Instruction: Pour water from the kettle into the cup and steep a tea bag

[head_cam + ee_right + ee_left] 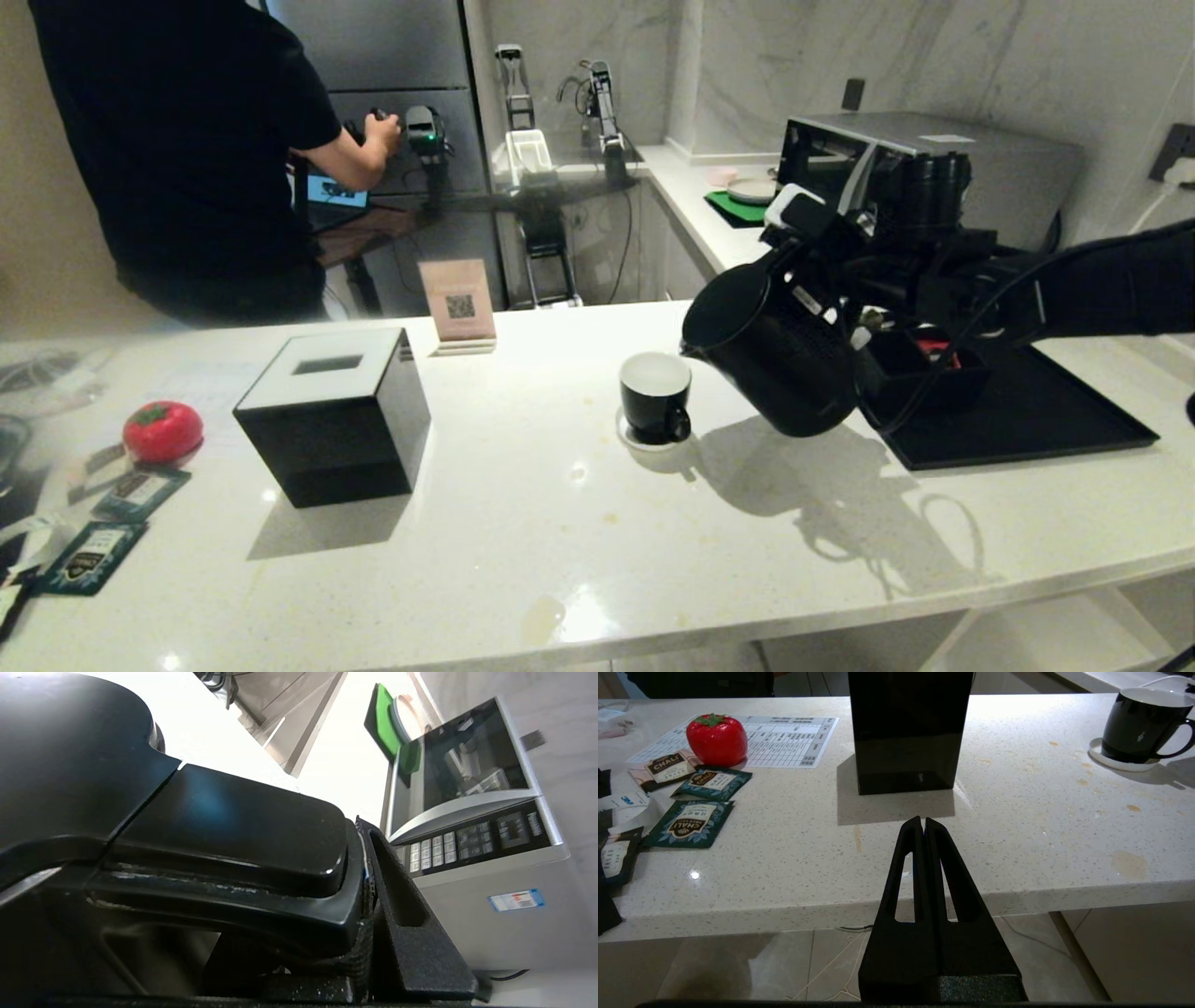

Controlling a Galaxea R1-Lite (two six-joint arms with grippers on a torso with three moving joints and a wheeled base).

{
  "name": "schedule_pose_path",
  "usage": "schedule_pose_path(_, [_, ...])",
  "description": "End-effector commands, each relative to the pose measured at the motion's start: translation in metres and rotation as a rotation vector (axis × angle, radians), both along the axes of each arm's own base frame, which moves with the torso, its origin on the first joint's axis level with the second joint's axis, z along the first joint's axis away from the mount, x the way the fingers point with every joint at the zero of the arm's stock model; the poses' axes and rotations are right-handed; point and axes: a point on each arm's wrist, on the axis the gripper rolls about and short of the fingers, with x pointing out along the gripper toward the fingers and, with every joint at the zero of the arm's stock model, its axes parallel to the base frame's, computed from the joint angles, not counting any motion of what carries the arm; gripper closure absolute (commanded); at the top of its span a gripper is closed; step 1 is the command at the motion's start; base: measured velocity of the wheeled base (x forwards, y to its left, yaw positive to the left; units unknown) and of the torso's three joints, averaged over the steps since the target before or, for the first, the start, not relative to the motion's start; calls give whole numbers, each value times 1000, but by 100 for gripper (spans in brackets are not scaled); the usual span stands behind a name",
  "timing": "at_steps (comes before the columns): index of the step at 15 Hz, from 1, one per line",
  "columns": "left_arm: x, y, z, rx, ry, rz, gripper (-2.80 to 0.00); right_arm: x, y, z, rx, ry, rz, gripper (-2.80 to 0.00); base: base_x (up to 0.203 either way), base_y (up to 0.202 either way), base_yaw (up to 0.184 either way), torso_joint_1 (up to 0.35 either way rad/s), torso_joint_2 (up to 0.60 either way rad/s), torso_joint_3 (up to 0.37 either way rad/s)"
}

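We read "CHALI" on the teal packets (691,823) at the left of the left wrist view and on a pale packet (663,767) above them. The stand-up card (457,306), upper middle of the head view, bears a QR code.

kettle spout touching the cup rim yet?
Apart. Head view: the kettle, tilted in the right tool, has its spout above and beside the cup, counter visible between.

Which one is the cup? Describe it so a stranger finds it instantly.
Start at the white counter and find the tilted black kettle held in the right tool. Just below its spout stands the cup on a small white coaster. It is glossy black, white inside, with an ear handle, unlike the cube box.
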Motion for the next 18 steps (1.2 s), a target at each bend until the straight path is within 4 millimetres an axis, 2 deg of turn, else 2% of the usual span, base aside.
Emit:
schedule_pose_path(1, [0, 0, 0, -1, 1, 1, 0, 0, 3, -1, -10, -1, 7, 0, 0, 0, 0, 0, 0, 0])
schedule_pose_path(18, [0, 0, 0, -1, 1, 0, 0, 1, 3, -3, -93, 20, 6, 0, 0, 0, 0, 0, 0, 0])
